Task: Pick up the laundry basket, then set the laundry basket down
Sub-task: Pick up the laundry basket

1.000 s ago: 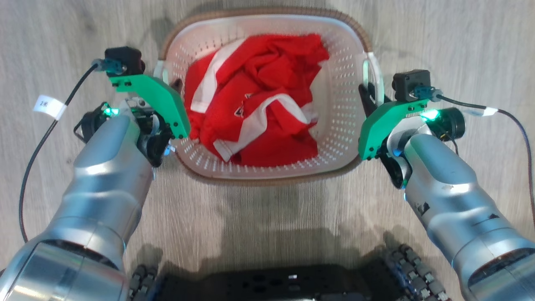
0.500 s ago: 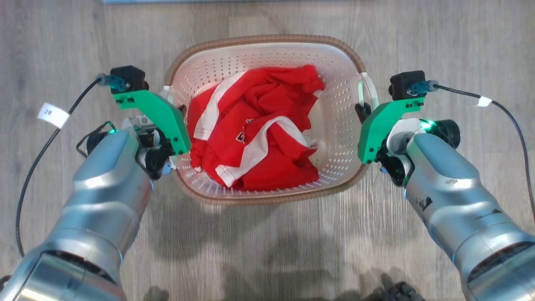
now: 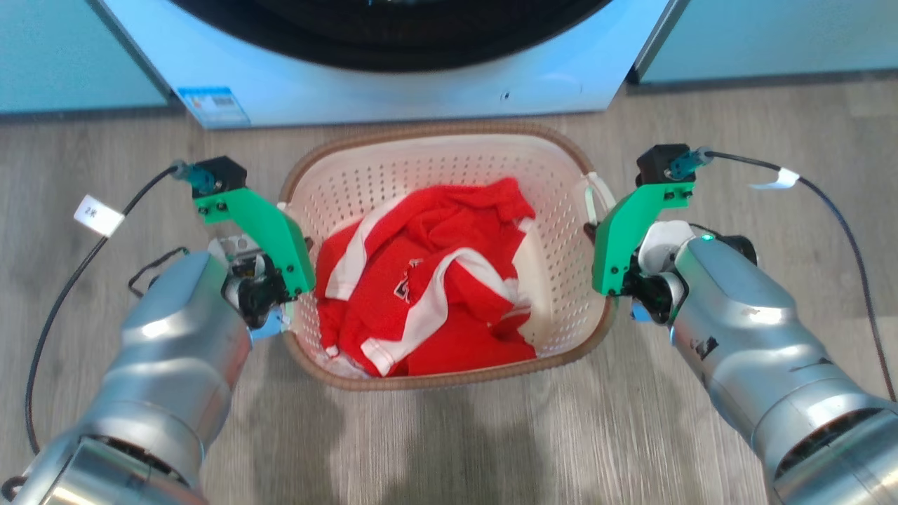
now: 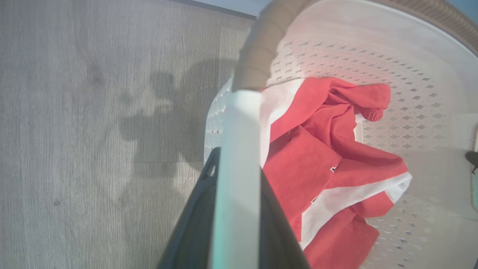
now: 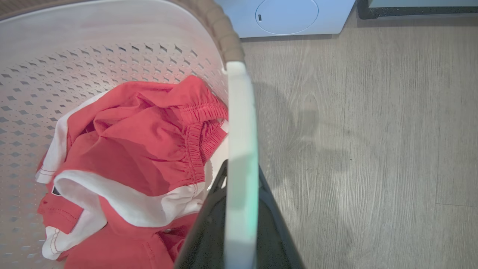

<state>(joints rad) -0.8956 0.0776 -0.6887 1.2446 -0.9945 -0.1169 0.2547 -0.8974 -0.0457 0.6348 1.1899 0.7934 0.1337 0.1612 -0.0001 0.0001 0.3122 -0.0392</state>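
Observation:
The laundry basket (image 3: 421,172) is white and perforated with a brown rim, and it holds red and white clothes (image 3: 435,280). It sits between my two arms in the head view. My left gripper (image 3: 300,244) is shut on its left white handle (image 4: 241,123), with a dark finger on each side of the bar. My right gripper (image 3: 595,231) is shut the same way on the right handle (image 5: 241,112). In both wrist views the shadows fall on the floor apart from the basket, so it seems to hang a little above the floor.
A white washing machine (image 3: 421,77) with a dark round door stands just beyond the basket, between pale cabinets (image 3: 63,56). Grey wood-look floor (image 3: 449,449) lies all around. Black cables (image 3: 63,259) trail from both wrists.
The camera has tilted up: the washing machine has come into the head view and my base has left it. Both grippers have stayed shut on the handles, and the basket has kept its place between them.

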